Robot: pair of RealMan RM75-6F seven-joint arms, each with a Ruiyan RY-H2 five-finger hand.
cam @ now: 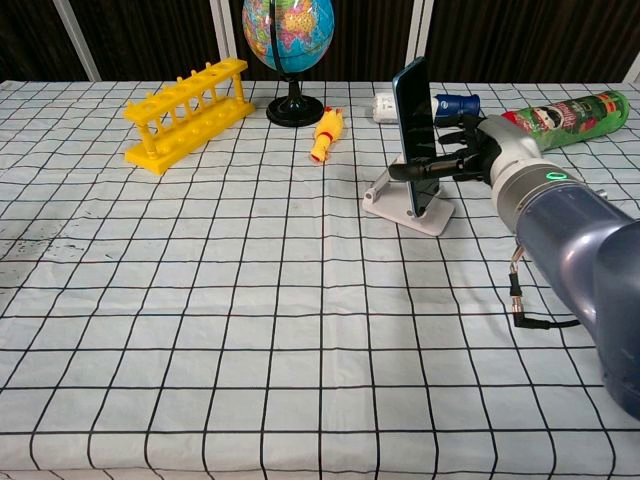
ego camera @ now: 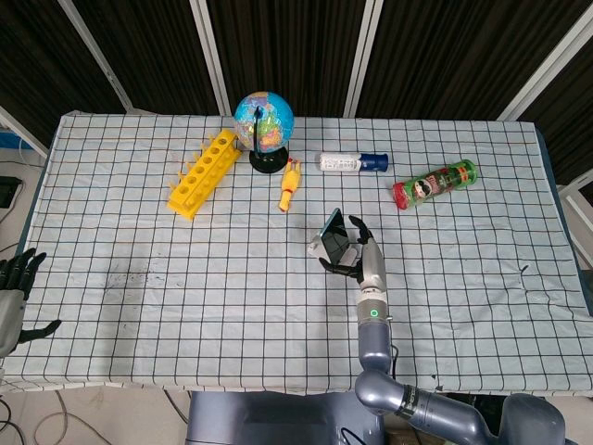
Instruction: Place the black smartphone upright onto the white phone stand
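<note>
I am releasing black smartphone [cam: 414,135] upright from right hand [cam: 462,152], fingers spread beside it | resting on white phone stand [cam: 405,208] | left hand [ego camera: 14,295] idling open, near-left

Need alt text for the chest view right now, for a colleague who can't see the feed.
The right robot hand is open beside the black smartphone, which stands upright on the white phone stand on a checked tablecloth. Behind stand a yellow rack, a globe, a yellow rubber chicken and a green can lying down.
</note>
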